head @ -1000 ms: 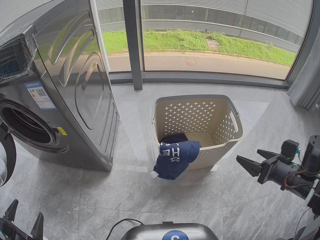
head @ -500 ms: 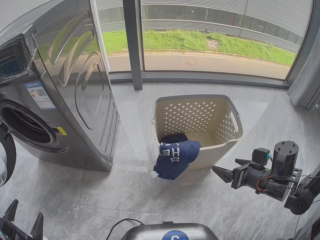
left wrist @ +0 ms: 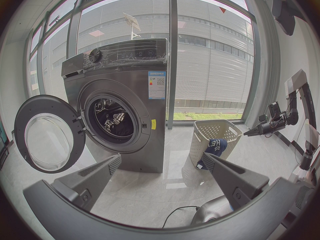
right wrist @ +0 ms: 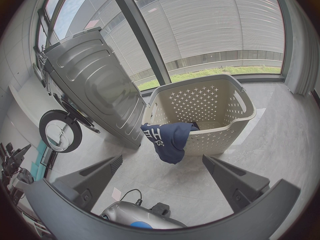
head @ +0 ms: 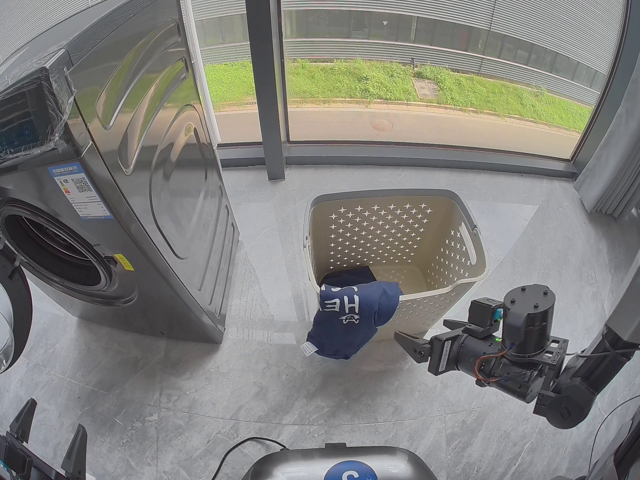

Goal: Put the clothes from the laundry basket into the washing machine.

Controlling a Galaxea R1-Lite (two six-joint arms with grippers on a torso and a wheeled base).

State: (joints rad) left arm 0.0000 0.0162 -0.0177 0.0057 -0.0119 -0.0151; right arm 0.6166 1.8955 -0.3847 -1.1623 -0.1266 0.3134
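Left gripper point(head: 52, 429) sat low, wide open and empty, before the washing machine point(head: 160, 168), well apart from the navy shirt point(head: 350, 315), which hung down over the near rim of the laundry basket point(head: 400, 195). Right of it, the right gripper point(head: 422, 331), also wide and empty, was the nearer one, pointing toward the shirt.

Grey marble-tile floor point(head: 200, 381) in daylight. Tall windows point(head: 427, 55) with a dark post point(head: 263, 68) look onto grass point(head: 373, 81), a road point(head: 400, 128) and a ribbed grey building point(head: 467, 8). A curtain point(head: 613, 161) hangs at right.
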